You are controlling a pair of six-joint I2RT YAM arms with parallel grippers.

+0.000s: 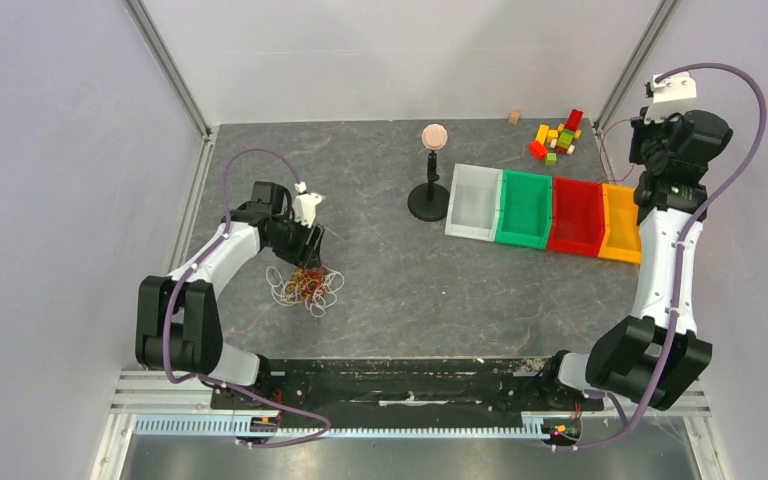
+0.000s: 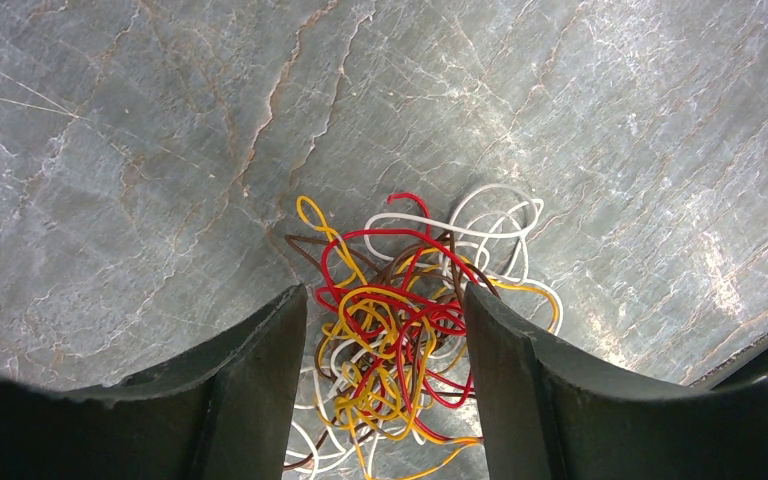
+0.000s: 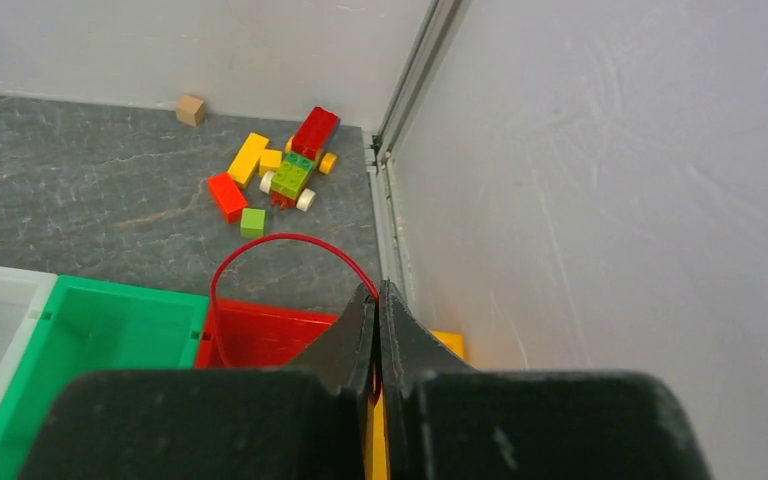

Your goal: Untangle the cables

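- Cables [image 1: 305,287]: red, yellow, white and brown tangle lying on the tabletop [image 1: 410,300], toward its left edge.
- Left gripper [image 2: 382,300]: jaws spread, one finger on either side of the tangle.
- Right gripper [image 3: 377,300]: clenched on a red cable [image 3: 280,238] that loops above the red bin [image 3: 260,340], near the far right corner.

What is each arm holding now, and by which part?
Right gripper: jaws shut on a thin red wire, at one side of its loop. Left gripper: nothing; jaws open astride the tangle of coloured wires.
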